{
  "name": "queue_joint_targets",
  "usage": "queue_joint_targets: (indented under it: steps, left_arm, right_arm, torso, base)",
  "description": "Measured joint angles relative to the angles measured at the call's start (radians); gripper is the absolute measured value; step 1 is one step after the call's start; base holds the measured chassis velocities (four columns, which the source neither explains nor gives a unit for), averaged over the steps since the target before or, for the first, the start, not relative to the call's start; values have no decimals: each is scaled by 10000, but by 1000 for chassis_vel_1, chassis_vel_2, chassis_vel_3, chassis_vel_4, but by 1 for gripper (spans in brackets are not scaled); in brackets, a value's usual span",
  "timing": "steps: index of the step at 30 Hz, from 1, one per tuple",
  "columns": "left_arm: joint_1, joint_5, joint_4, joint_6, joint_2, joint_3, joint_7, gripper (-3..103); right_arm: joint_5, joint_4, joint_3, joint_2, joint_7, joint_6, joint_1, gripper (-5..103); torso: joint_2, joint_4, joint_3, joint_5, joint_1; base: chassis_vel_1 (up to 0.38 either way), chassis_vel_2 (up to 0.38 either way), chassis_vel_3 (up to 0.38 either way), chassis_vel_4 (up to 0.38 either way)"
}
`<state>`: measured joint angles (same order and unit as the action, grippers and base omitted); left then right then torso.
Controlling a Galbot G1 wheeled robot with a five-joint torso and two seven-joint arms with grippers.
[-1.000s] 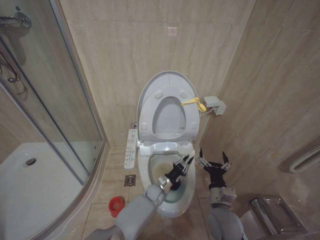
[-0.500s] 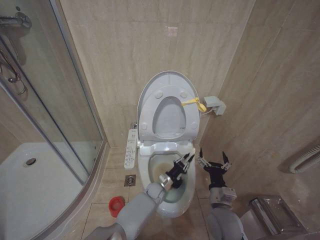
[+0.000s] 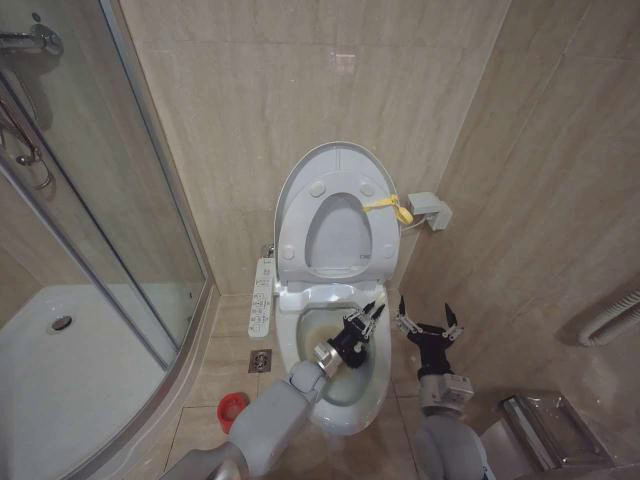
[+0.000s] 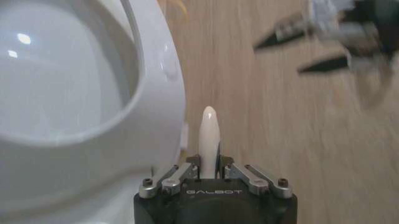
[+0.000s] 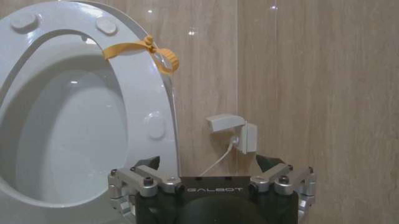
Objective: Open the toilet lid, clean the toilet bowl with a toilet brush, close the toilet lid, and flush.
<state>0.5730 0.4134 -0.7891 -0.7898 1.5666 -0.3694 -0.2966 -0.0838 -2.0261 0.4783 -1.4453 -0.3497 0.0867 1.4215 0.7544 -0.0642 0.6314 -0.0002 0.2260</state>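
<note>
Legible text: "GALBOT", white caps, printed on black housing of left gripper (image 4: 210, 164) just behind its fingers, left wrist view; same "GALBOT" mark on black housing of right gripper (image 5: 212, 175), right wrist view. Control panel (image 3: 263, 296) beside toilet carries small markings, too small to read. No other readable labels, nos. or signs.

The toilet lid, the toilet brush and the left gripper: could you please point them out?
toilet lid (image 3: 333, 161), head view, raised upper rim.
toilet brush (image 4: 210, 133), left wrist view, white handle.
left gripper (image 4: 210, 164), left wrist view, between fingertips.
</note>
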Motion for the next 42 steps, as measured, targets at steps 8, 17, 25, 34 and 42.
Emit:
queue_joint_targets:
  steps: [8,17,25,34,42]
  left_arm:
    - [58,-422,220,-62,138,151,-16,19]
    - [110,-296,210,57,368,214,-38,19]
    - [512,-561,-161,-42,-432,489,-68,19]
    - [1563,-382,-2171,162,-2389,498,287,19]
    - [2306,-250,-3061,164,-3105,886,287,19]
  right_arm:
    - [-1,0,0,0,0,0,0,100]
    - [0,0,0,0,0,0,0,100]
    - [0,0,-1,0,1,0,0,100]
    - [0,0,0,-1,0,0,0,100]
    - [0,0,0,0,0,0,0,100]
  torso:
    - [0,2,1,2,0]
    - [0,-2,0,-1,0]
    - [0,1,0,1,0]
    - [0,3,0,-1,0]
    - [0,1,0,-1,0]
  base:
    - [0,0,0,0]
    - [0,0,0,0]
    - [0,0,0,0]
    - [0,0,0,0]
    - [0,0,0,0]
